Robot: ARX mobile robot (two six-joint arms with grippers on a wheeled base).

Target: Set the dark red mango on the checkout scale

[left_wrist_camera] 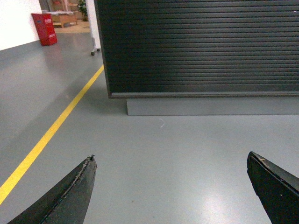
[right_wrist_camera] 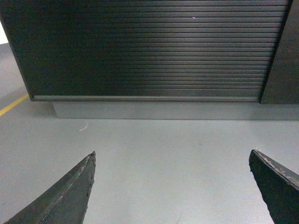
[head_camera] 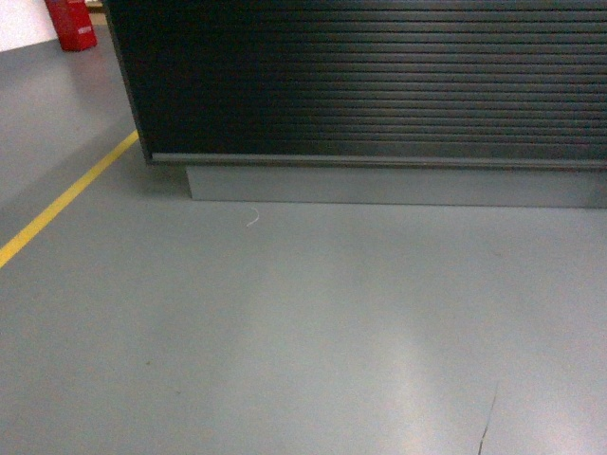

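Observation:
The checkout (head_camera: 379, 85) is a dark counter with a front of horizontal ribbed slats on a grey plinth (head_camera: 398, 186); it fills the top of all three views. Its top surface is out of view, and so are the dark red mango and the scale. My left gripper (left_wrist_camera: 170, 156) is open over bare grey floor, its two dark fingertips (left_wrist_camera: 86, 170) wide apart with nothing between them. My right gripper (right_wrist_camera: 172, 153) is open the same way, facing the slatted checkout front (right_wrist_camera: 149, 46). Neither gripper shows in the head view.
A yellow floor line (head_camera: 57, 204) runs diagonally left of the counter, also in the left wrist view as the yellow line (left_wrist_camera: 56, 126). A red box (head_camera: 71, 24) stands far left by the wall. A dark panel (right_wrist_camera: 282, 60) adjoins the counter's right end.

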